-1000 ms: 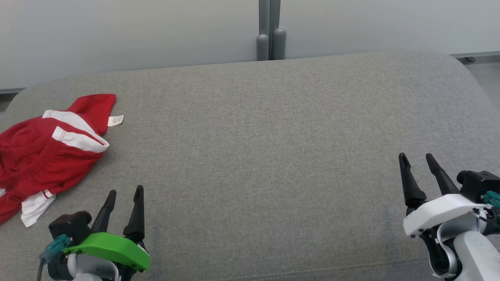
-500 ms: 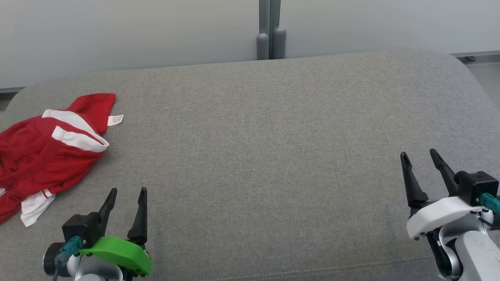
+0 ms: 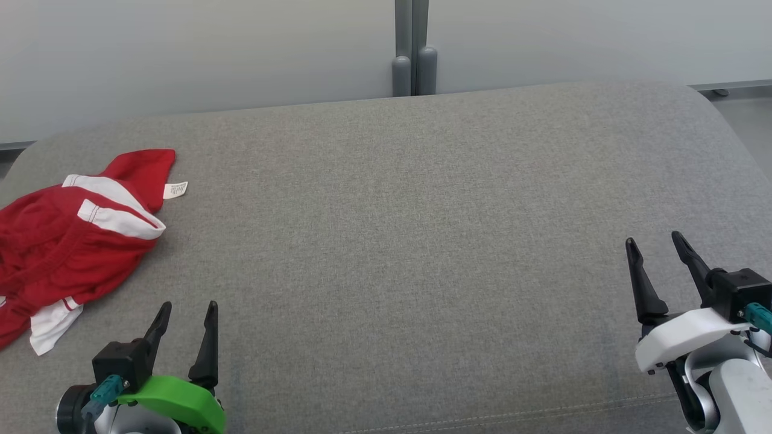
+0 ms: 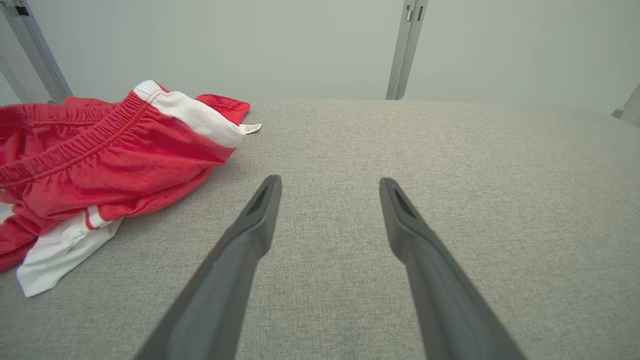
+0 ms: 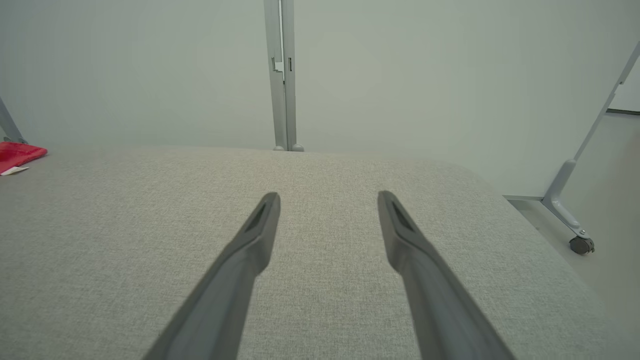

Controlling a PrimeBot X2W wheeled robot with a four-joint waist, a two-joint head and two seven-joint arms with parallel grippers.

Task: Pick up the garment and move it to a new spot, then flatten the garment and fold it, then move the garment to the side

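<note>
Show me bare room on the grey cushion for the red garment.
Bare: the wide middle of the grey fabric cushion, from the crumpled red-and-white garment at its left edge to the right gripper. Crowded: that left edge.

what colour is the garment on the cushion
Red with white bands, garment; clearest in the left wrist view.

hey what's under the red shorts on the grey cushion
The red shorts lie crumpled directly on the grey cushion, which shows beside them. A white label pokes out at their far edge. Anything beneath the bunched folds is covered.
</note>
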